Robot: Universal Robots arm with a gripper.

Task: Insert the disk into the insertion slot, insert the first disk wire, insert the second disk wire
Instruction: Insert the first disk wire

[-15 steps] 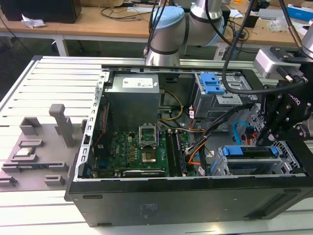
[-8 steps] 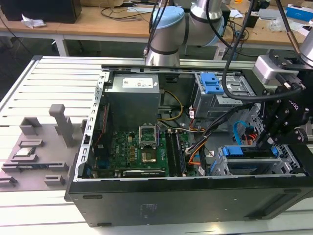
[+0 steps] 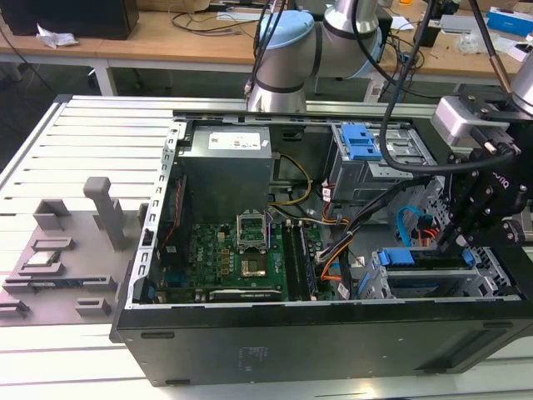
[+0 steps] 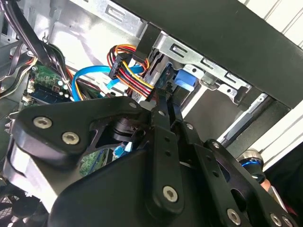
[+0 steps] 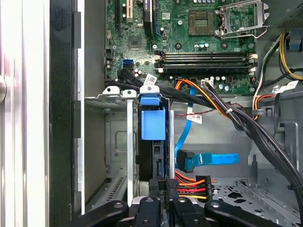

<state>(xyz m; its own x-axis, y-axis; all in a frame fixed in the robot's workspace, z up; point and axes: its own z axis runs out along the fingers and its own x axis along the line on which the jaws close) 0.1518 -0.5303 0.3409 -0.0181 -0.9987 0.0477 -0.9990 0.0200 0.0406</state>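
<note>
The disk sits upright on edge in the slot, its blue carrier handle pointing toward the motherboard, and the end effector is at the disk's opposite end, just beside the rear edge. The fingers stand close together, clamped on the black plug of the power wire, a bundle of red, orange, yellow and black strands that runs off to one side of the fingertips. The plug is at the disk's edge; whether it is fully seated cannot be told. The blue wire lies loose near the disk on the floor of the case, and its angled plug is not touching the disk. In the exterior view the end effector reaches down into the case at the exterior view's right, over the slot in the near corner, and the case lies open on the ribbed worktop. A white label is on the power supply, and small white tags hang on cables near the carrier; their print is too small to read.
</note>
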